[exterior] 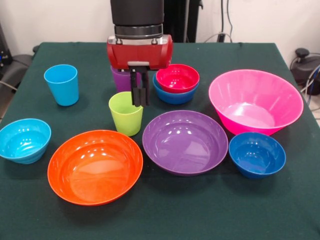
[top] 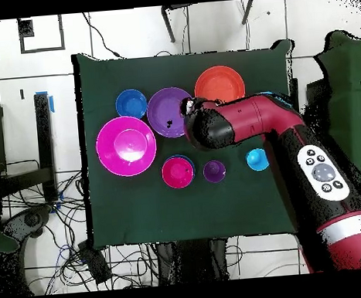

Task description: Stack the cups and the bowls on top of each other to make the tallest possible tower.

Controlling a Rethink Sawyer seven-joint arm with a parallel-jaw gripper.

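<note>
From across the table, the gripper [exterior: 140, 95] hangs over the far rim of the lime green cup [exterior: 126, 113], its two dark fingers drawn close together with nothing between them. The cup stands upright on the green table [exterior: 200, 210], between the orange bowl [exterior: 95, 166] and the purple bowl [exterior: 185, 141]. Just behind sits the red bowl [exterior: 177, 78], nested in the blue bowl [exterior: 174, 95]; that pair is the only stack so far. The purple cup [exterior: 119, 80] is mostly hidden behind the gripper, the light blue cup [exterior: 61, 84] stands well apart, and the cyan bowl [exterior: 24, 140], dark blue bowl [exterior: 257, 154] and pink bowl [exterior: 255, 101] lie loose.

From above, the red arm [top: 270, 121] covers the lime cup entirely. The red bowl [top: 178, 172] shows beside the purple cup [top: 214, 170].

I judge the step in hand to be picking up the lime cup. The fingers would need to part, straddle the cup's wall, close and lift it to the red bowl.
</note>
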